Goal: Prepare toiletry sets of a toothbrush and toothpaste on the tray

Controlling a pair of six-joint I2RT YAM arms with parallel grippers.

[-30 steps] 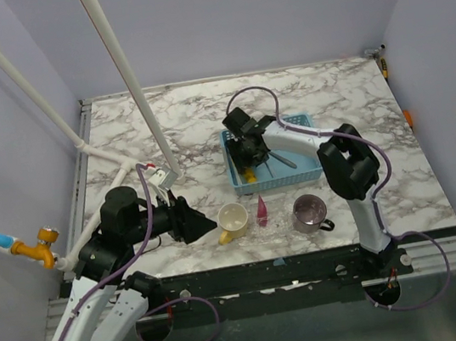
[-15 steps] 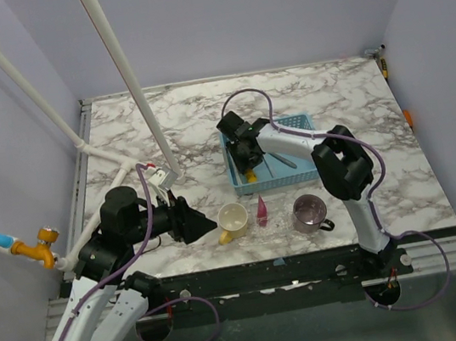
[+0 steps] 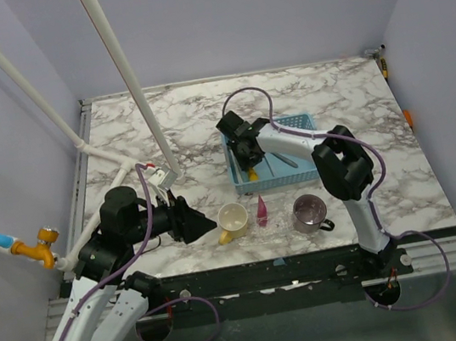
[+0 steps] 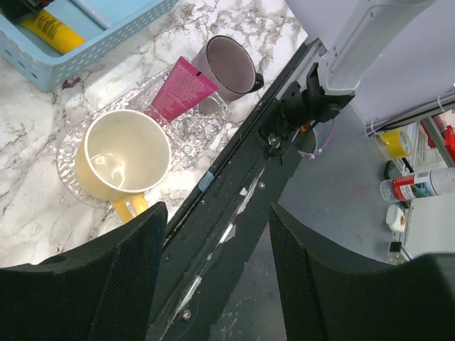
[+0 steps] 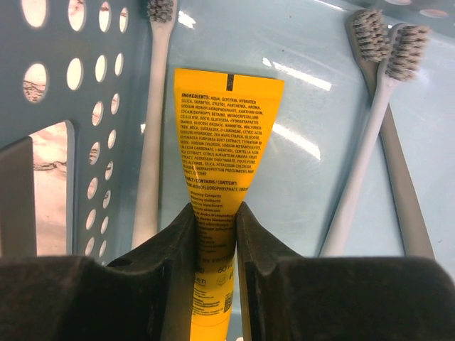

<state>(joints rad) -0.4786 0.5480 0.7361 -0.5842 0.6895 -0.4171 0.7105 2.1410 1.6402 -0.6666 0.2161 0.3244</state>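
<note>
The pink tube [image 4: 181, 87] lies on the clear glass tray [image 4: 206, 135] out ahead of the left gripper [image 4: 217, 284], whose fingers stand wide apart with nothing between them. One yellow mug [image 4: 126, 160] stands on the same tray, nearer that gripper than the tube. One purple mug [image 4: 229, 65] sits beyond the tube; whether it rests on the tray or just off its rim cannot be told.

Further back, the right gripper [image 5: 213, 284] reaches into the blue basket [image 5: 85, 106]. Its two fingers are pinched on the near part of the yellow tube [image 5: 226, 142], which lies flat on the basket floor, pointing away from the gripper. That makes two tubes in all.

Three toothbrushes [image 5: 151, 142] lie in the basket. One pale one is just left of the gripped tube, and two cross each other to the right of the fingers, one pale and one grey. Their handle ends are cut off behind the fingers, and in the top view the brushes are too small to count.
</note>
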